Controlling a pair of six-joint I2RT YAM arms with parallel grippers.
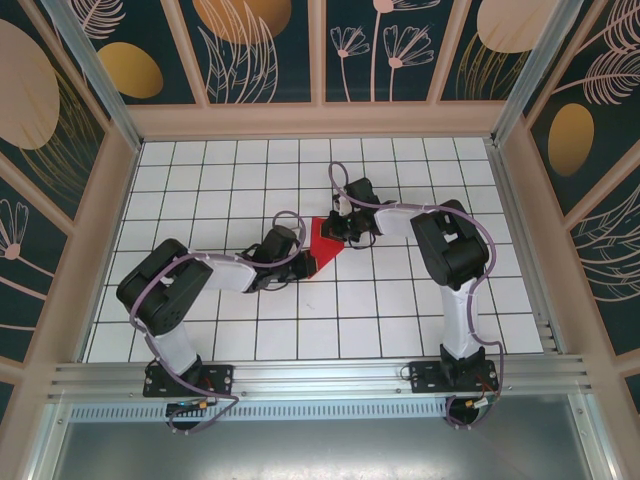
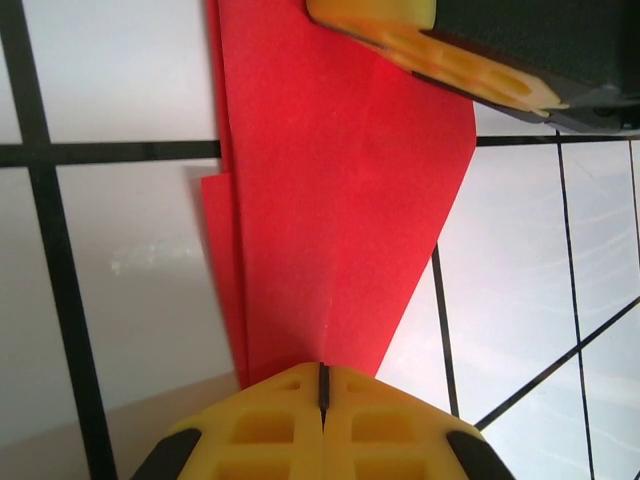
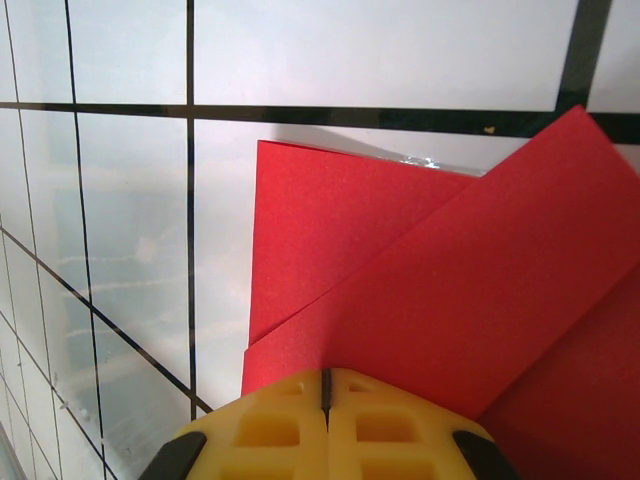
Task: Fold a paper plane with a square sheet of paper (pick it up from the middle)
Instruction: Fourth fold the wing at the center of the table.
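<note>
The square sheet of paper (image 1: 322, 244) lies mid-table as a creased bright red wedge. My left gripper (image 1: 303, 262) is at its near-left end. In the left wrist view that gripper (image 2: 323, 368) is shut, and a small pucker in the red paper (image 2: 340, 200) runs into the slit between its tips. My right gripper (image 1: 345, 232) is at the far-right end, and one of its yellow fingers (image 2: 430, 45) lies over the paper's far edge. Seen from the right wrist, that gripper (image 3: 325, 375) is shut, tips against a folded flap (image 3: 450, 280); whether it pinches the flap is unclear.
The white tiled tabletop (image 1: 400, 310) with black grid lines lies all round the paper. Beige frame walls (image 1: 105, 220) close in the left, right and back sides. The arm bases (image 1: 190, 378) sit on the metal rail at the near edge.
</note>
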